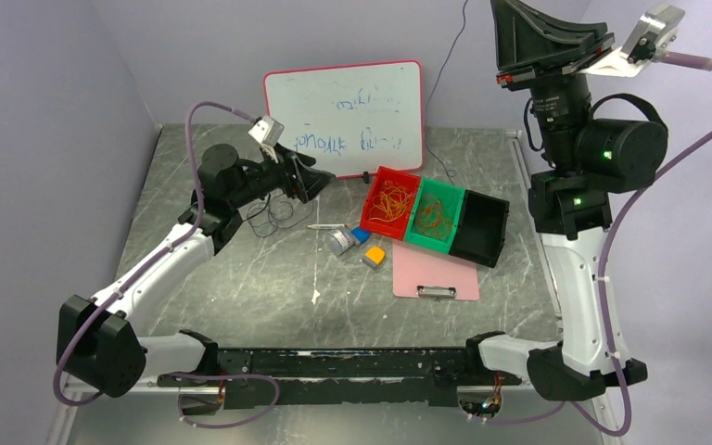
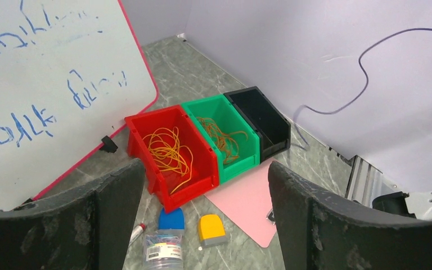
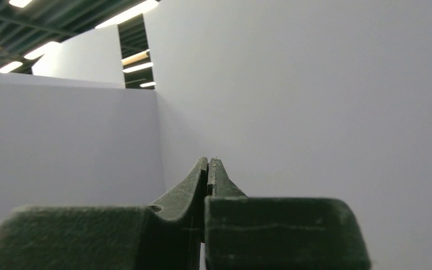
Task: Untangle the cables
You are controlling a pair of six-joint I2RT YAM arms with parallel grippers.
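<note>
Yellowish cables [image 2: 169, 149] lie in loose loops inside the red bin [image 2: 198, 145], also seen from above as cables [image 1: 389, 202]. Darker orange cables [image 2: 222, 138] fill the green bin [image 2: 242, 126]. Thin dark cables [image 1: 272, 219] lie looped on the table just below my left wrist. My left gripper [image 2: 206, 169] is open with nothing between its fingers, hovering left of the bins and facing them; from above the left gripper [image 1: 318, 181] sits near the whiteboard's lower edge. My right gripper [image 3: 209, 163] is shut, empty, raised high and facing the wall.
An empty black bin [image 1: 480, 227] adjoins the green one. A pink clipboard [image 1: 436, 271] lies in front of the bins. A clear jar of paper clips [image 2: 160, 252], a blue piece [image 2: 171, 218], a yellow piece [image 2: 211, 228] and a marker [image 1: 324, 226] lie nearby. A whiteboard [image 1: 345, 116] leans on the back wall.
</note>
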